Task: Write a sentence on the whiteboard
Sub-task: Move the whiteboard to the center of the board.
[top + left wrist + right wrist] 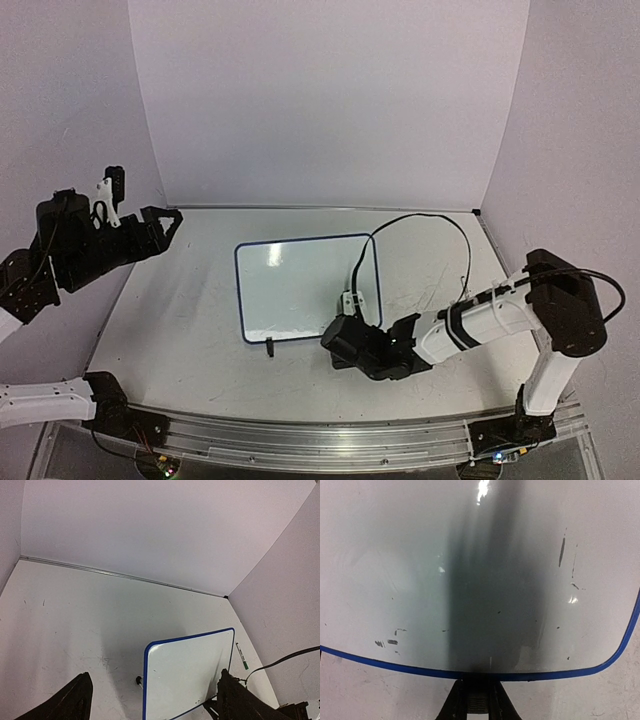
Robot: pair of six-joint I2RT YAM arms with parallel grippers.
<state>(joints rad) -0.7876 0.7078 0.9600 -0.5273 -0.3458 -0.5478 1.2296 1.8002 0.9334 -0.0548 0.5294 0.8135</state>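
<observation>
Right fingers (477, 692) are shut on the blank whiteboard's (395, 555) near edge; left fingers (168, 220) gape empty, far left.

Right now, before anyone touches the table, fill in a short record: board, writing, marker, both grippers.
whiteboard: lying on the table, blue-rimmed
writing: no lettering visible, only small dark specks
marker: green, on the table beside the board, not held
left gripper: open, off the table, holding nothing
right gripper: shut, at the board's near rim
</observation>
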